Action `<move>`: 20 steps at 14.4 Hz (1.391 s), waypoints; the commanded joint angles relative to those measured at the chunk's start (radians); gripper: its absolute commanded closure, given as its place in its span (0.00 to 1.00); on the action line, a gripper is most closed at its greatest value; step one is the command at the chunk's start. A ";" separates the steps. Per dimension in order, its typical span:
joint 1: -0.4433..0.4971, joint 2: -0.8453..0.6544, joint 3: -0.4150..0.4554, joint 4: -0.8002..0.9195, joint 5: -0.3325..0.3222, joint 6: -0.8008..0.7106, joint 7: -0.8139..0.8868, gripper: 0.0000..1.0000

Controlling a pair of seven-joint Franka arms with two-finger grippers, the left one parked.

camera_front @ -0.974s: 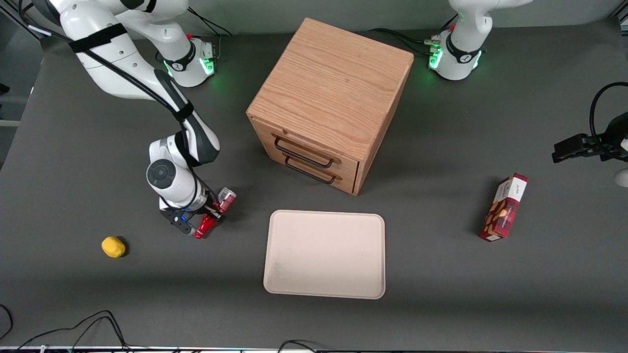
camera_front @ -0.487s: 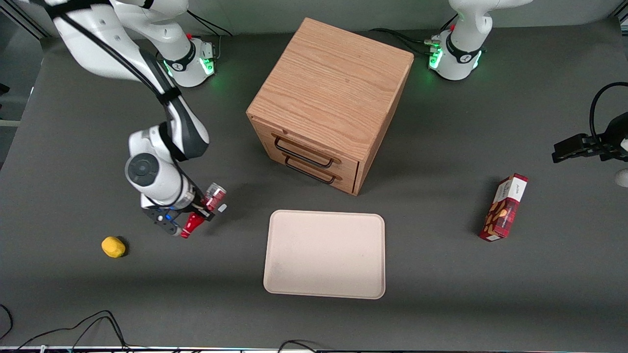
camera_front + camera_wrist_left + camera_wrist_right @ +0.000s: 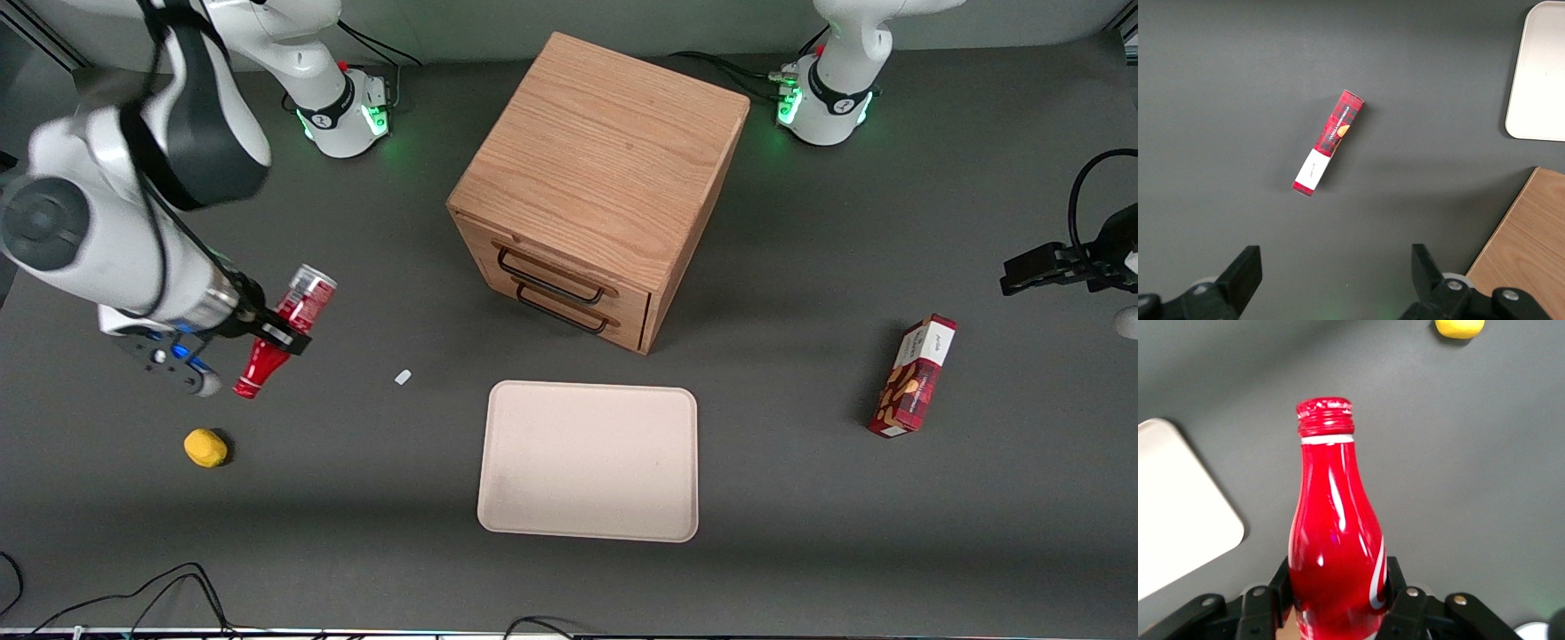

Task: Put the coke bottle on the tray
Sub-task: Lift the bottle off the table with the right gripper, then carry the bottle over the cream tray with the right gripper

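My right gripper (image 3: 271,336) is shut on the coke bottle (image 3: 283,329), a slim red bottle with a red cap and silvery base. It holds the bottle lying tilted, high above the table, at the working arm's end, cap end nearer the front camera. In the right wrist view the gripper (image 3: 1337,593) has both fingers pressed against the bottle's body (image 3: 1331,547). The cream tray (image 3: 589,460) lies flat on the table in front of the wooden drawer cabinet, well away from the gripper toward the table's middle. A corner of the tray shows in the right wrist view (image 3: 1178,513).
A wooden cabinet (image 3: 597,182) with two drawers stands at the table's middle. A yellow lemon (image 3: 205,447) lies below the gripper, nearer the front camera. A small white scrap (image 3: 403,377) lies between gripper and tray. A red snack box (image 3: 912,376) lies toward the parked arm's end.
My right gripper has risen well above the table with the coke bottle in it and shifted toward the working arm's end. A small white scrap now shows where the bottle lay.
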 commanded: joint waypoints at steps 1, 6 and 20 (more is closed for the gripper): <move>-0.002 0.086 0.000 0.234 0.023 -0.174 -0.054 1.00; 0.019 0.192 0.003 0.359 0.020 -0.199 -0.068 1.00; 0.240 0.761 0.000 0.541 0.020 0.409 -0.240 1.00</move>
